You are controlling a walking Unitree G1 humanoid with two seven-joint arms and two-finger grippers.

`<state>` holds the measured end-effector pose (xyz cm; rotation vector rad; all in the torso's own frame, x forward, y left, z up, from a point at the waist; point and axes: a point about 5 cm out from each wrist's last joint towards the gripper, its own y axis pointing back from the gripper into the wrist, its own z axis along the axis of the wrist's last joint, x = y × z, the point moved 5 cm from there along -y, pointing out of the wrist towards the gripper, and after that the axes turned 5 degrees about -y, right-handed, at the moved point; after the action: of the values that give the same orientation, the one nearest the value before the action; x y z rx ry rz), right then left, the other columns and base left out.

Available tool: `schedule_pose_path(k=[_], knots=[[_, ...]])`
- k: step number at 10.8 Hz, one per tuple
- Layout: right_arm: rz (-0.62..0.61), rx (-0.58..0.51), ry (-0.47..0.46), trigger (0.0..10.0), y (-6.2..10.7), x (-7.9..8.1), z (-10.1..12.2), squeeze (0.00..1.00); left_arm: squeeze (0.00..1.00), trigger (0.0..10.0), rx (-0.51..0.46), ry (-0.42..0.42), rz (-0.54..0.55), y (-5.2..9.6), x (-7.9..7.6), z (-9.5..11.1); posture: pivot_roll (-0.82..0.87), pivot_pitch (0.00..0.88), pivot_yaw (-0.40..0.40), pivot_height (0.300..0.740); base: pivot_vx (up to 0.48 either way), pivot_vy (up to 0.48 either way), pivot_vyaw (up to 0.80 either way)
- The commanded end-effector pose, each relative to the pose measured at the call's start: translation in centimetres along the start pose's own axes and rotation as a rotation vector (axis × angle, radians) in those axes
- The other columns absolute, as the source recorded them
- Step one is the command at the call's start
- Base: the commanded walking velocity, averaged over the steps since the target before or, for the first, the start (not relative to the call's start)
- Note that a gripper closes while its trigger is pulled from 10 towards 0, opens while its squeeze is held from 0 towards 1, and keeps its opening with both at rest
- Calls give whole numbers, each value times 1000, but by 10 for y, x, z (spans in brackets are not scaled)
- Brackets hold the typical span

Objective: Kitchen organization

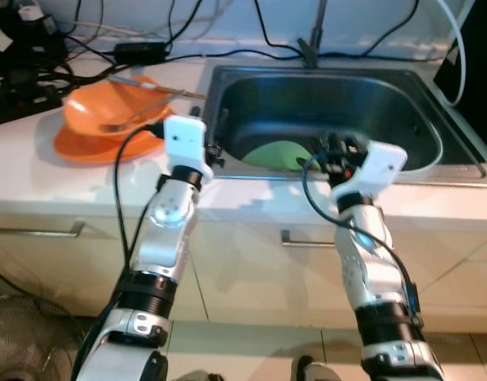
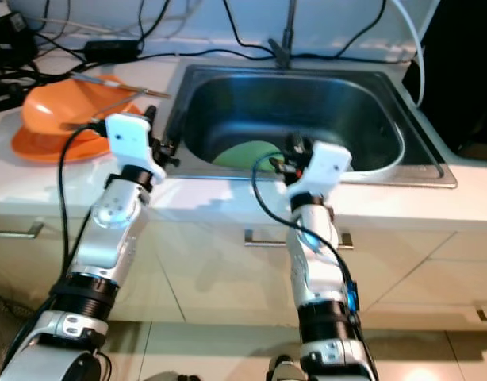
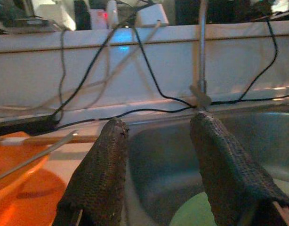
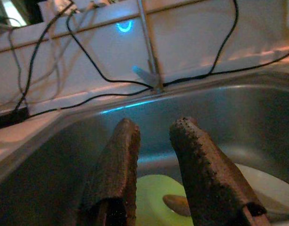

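Stainless sink (image 1: pixel 402 95) is set in a white counter (image 1: pixel 37 178) above cabinet drawers. A green plate (image 1: pixel 277 153) lies in the sink basin near the front wall; in the right wrist view a white dish (image 4: pixel 264 186) lies beside it and a small brown item (image 4: pixel 177 203) rests on the green plate, identity not clear.

Left gripper (image 3: pixel 158 155) is at the sink's front left corner, over the rim; its 2 fingers (image 3: pixel 100 179) are spread apart with nothing between them. Right gripper (image 4: pixel 154 160) is over the front edge of the basin, just above the green plate; its fingers (image 4: pixel 201 165) are parted by a narrow gap and hold nothing.

On the counter left of the sink, an orange bowl (image 1: pixel 109 107) sits on an orange plate (image 1: pixel 85 147), with 2 metal utensils (image 1: pixel 136 115) lying in and across the bowl. Black cables (image 1: pixel 172 48) run along the back wall behind the faucet stem (image 1: pixel 315 36).
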<state>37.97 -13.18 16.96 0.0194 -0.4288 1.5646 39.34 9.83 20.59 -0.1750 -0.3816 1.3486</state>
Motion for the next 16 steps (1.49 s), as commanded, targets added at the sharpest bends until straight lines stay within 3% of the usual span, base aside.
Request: schedule_pose_path(k=[1, 3, 12, 16], knots=[[-14, 3, -8, 10000, -1, -3, -1, 0, 0, 10000, -5, -1, -16, 0, -3, 3, -15, 69, 36, 740, 0, 480, -800], [-12, -10, 4, 10000, 0, -2, 1, 0, 0, 10000, -2, -3, -22, -1, -3, 4, -12, 75, 36, 740, 0, 480, 0], [3, -9, 24, 10000, -3, 1, 0, 0, 0, 10000, -55, -54, -72, -5, -10, 17, -4, 82, 44, 740, 0, 0, 0], [6, -16, 10, 10000, -5, 2, 1, 0, 0, 10000, -75, -71, -91, -7, -13, 22, 2, 77, 44, 740, 0, 0, 298]])
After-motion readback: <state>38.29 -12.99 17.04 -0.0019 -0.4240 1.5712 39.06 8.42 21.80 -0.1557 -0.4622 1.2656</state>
